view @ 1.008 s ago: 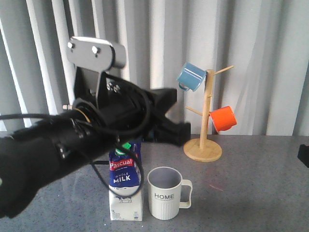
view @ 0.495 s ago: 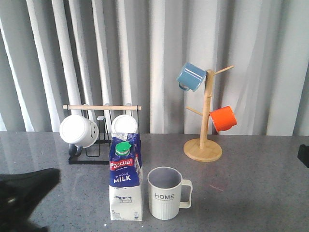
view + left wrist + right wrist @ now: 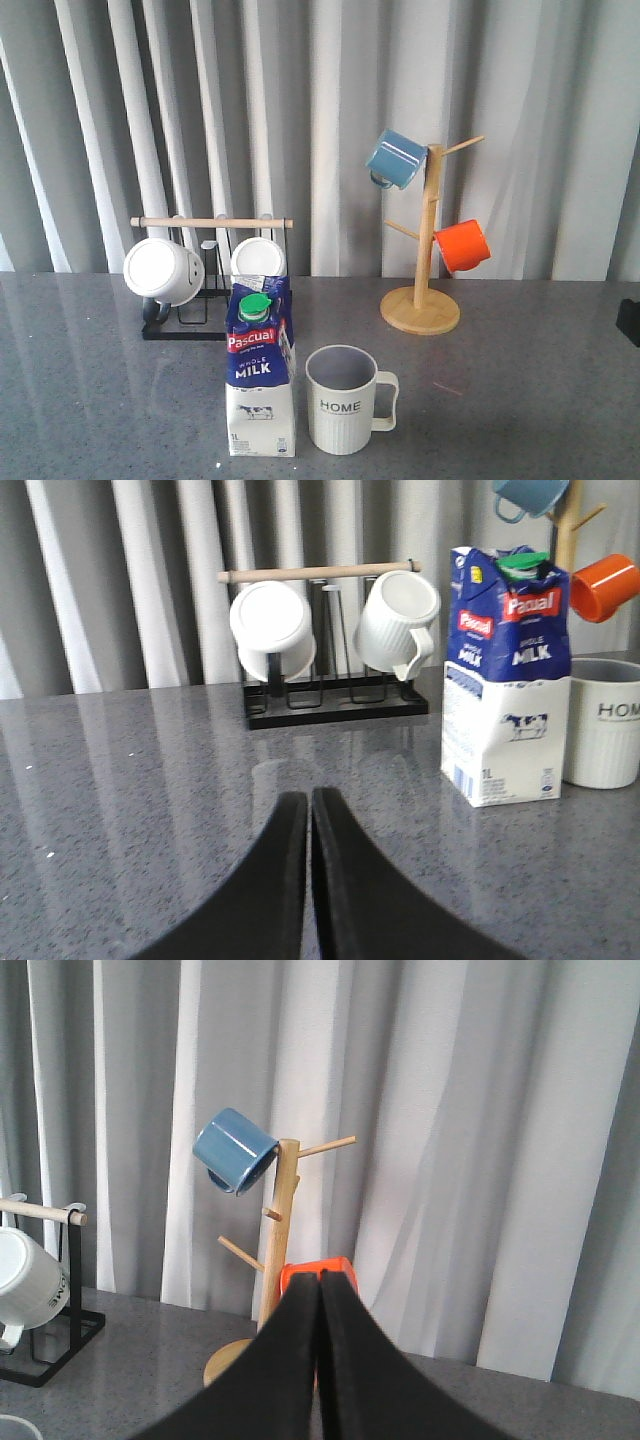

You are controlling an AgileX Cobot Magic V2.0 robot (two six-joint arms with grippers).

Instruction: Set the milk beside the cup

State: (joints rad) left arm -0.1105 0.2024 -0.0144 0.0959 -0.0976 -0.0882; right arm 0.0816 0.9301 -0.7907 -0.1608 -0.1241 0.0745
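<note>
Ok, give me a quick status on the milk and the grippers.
Left gripper shut, empty. Right gripper shut, empty. Milk upright on the table, right beside the cup. Nothing in the way.

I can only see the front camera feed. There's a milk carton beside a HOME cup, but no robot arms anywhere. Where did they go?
Observer: The left gripper shows in its wrist view, fingers closed together, empty, low over the table.
Operator: And the other arm?
Observer: The right gripper is also shut and empty, facing the wooden mug tree.
Operator: Anything hidden behind the milk?
Observer: The white mug there is ribbed, with a handle.
</note>
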